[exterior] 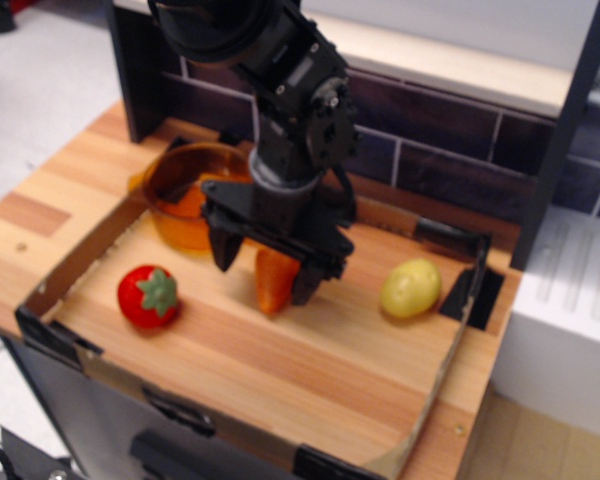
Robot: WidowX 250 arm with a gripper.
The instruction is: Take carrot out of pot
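Note:
The orange carrot [274, 282] lies on the wooden board, to the right of the pot and outside it. My gripper [262, 278] hangs over it with its jaws spread. The left finger [221, 252] is clear of the carrot and the right finger [306, 285] is close beside it. The amber translucent pot [183, 193] sits at the back left of the tray, partly hidden by the arm. The frame is blurred.
A red strawberry [148, 296] lies at the front left and a yellow potato [411, 288] at the right. A low cardboard wall [452, 345] with black tape rings the board. A dark brick-pattern backsplash and shelf rise behind.

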